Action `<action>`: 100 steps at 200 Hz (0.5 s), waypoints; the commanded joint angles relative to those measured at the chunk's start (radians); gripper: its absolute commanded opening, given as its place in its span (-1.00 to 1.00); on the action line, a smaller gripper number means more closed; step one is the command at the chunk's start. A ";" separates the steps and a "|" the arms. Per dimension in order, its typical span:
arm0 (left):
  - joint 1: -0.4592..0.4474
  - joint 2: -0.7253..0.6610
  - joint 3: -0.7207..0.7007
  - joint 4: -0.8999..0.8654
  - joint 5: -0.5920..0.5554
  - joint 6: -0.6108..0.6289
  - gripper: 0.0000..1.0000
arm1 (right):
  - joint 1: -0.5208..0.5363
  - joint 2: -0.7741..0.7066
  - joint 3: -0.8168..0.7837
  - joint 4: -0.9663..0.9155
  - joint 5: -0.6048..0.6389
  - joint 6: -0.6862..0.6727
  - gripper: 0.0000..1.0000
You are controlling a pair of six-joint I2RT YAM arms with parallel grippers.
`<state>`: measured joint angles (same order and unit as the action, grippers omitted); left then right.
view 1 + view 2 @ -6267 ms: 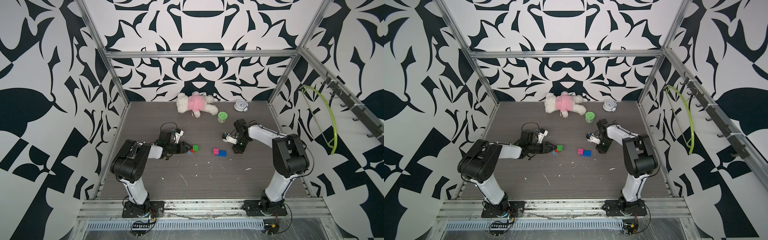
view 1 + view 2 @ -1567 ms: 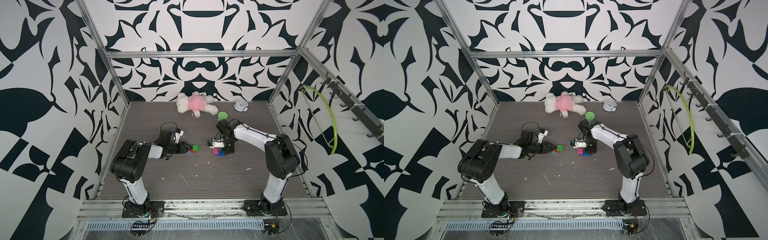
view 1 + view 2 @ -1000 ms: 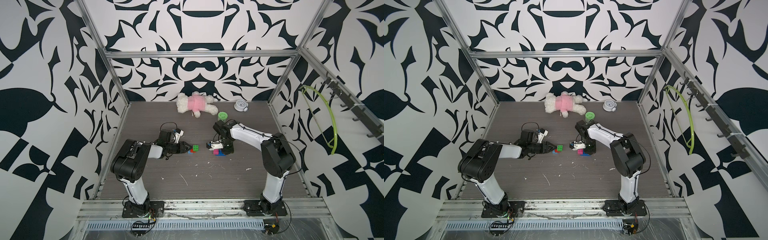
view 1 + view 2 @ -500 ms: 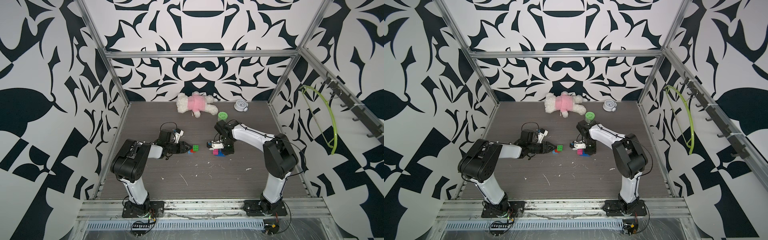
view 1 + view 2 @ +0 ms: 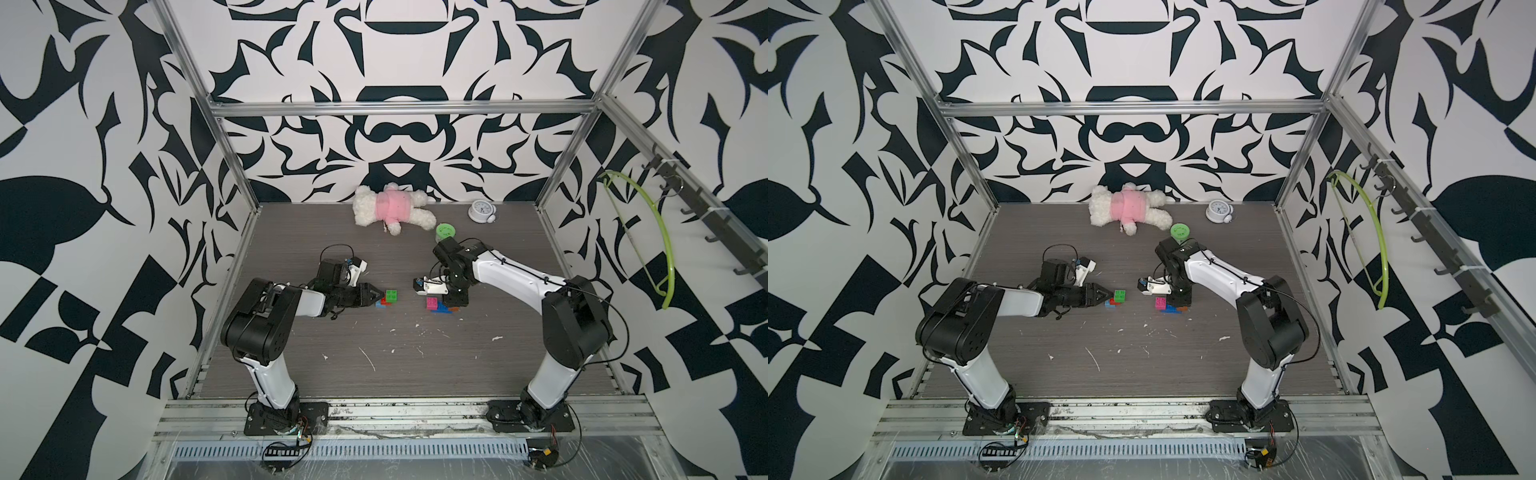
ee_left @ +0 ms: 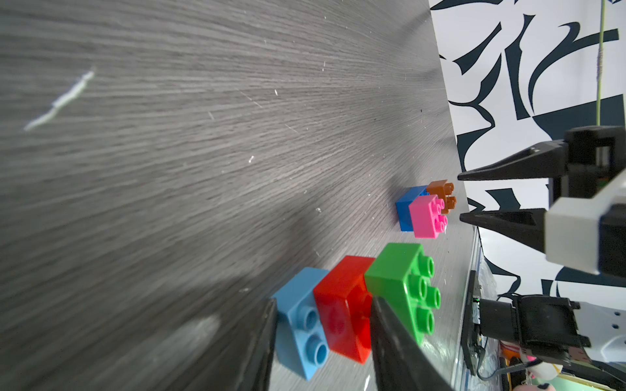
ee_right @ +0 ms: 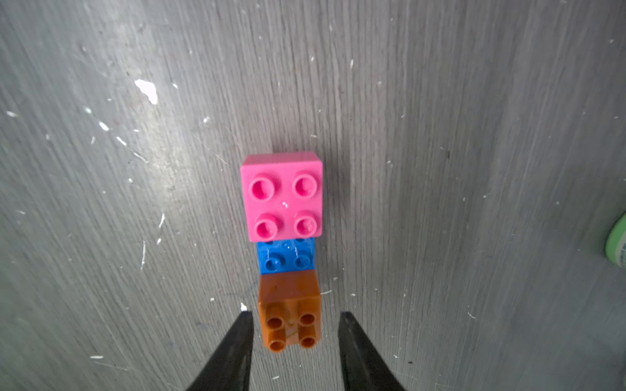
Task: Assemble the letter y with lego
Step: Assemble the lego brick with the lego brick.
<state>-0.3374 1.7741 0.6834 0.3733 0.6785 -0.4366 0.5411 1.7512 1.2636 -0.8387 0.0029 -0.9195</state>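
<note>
Grey wood-grain surface (image 5: 395, 353). Blue-red-green stem (image 6: 342, 304) pinched by left fingers (image 6: 389, 338); right fingers (image 7: 237, 348) spread astride orange brick (image 7: 289, 315). Held stem best aligned squarely with blue bar (image 7: 286, 259) before pressing.

- Left arm (image 5: 266, 316): white links, black joint housings.
- Right arm (image 5: 511, 274): identical finish.
- Fingers (image 7: 233, 352): black, tapering to points.
- Wrist cameras (image 5: 356, 266): white housings.
- Cables (image 5: 337, 246): thin, black, looped outside the links.
- Base plates (image 5: 282, 415): black, flat.

Glossy, smooth plastic on pink brick (image 7: 282, 198) and red brick (image 6: 342, 304); matt grey wood-grain table (image 7: 474, 135), finely scratched; soft fluffy cloth on teddy (image 5: 386, 208).
</note>
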 commanded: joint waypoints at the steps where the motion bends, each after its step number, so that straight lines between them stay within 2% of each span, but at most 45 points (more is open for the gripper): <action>1: 0.003 0.059 -0.031 -0.162 -0.114 0.024 -0.06 | 0.010 -0.010 -0.013 0.010 -0.025 0.013 -0.11; 100: 0.003 0.058 -0.030 -0.162 -0.113 0.024 -0.06 | 0.031 0.059 -0.012 0.045 -0.057 0.014 -0.07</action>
<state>-0.3374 1.7741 0.6834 0.3733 0.6792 -0.4362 0.5674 1.8122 1.2530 -0.7921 -0.0334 -0.9157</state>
